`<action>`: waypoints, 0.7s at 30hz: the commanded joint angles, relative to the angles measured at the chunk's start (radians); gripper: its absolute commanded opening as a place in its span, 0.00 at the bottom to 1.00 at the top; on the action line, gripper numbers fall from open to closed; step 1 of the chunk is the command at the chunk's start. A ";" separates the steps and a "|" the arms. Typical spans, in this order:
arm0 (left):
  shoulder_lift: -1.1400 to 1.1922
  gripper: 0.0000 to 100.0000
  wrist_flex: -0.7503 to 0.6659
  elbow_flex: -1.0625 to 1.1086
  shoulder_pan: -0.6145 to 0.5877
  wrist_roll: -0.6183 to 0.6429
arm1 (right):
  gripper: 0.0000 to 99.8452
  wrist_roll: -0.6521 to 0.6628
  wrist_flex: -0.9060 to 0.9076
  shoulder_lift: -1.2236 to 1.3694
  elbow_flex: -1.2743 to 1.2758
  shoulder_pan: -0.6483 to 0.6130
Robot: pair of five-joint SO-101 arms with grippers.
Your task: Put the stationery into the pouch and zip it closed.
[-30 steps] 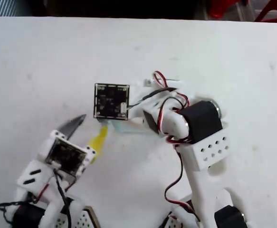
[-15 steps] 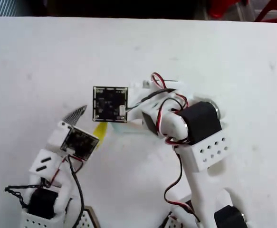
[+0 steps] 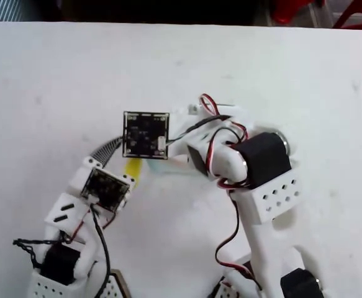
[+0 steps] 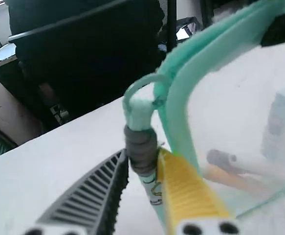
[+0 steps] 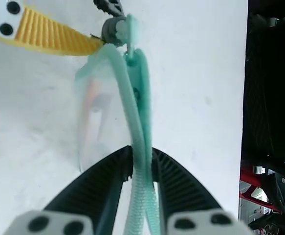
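Observation:
The clear pouch (image 4: 240,112) has a mint zipper band, and pens and other stationery (image 4: 240,169) lie inside it. My left gripper (image 4: 141,156), with one grey and one yellow finger, is shut on the mint zipper pull (image 4: 140,105) at the pouch's end. My right gripper (image 5: 141,156) is shut on the zipper band of the pouch (image 5: 96,112), holding it upright. The zipper pull (image 5: 127,27) and the left arm's yellow finger (image 5: 49,34) lie beyond it. From above, the left gripper (image 3: 122,155) meets the pouch (image 3: 168,166) under the right arm's camera board.
The white table (image 3: 261,68) is bare around both arms. The right arm's body and red cables (image 3: 255,167) fill the centre right. Beyond the far table edge lie a dark room and a red object (image 3: 292,9).
The left arm has swung in towards the pouch, its gripper moving up and right beneath the right arm's camera board. The right arm has kept still.

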 commanded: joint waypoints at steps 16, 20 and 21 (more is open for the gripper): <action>-0.010 0.02 0.390 -0.474 0.202 0.029 | 0.02 -0.097 -0.041 0.018 0.008 -0.004; -0.008 0.02 0.345 -0.436 0.357 0.089 | 0.02 -0.097 -0.033 0.018 0.009 -0.019; -0.008 0.02 0.319 -0.419 0.387 0.089 | 0.02 -0.098 -0.035 0.016 0.018 -0.021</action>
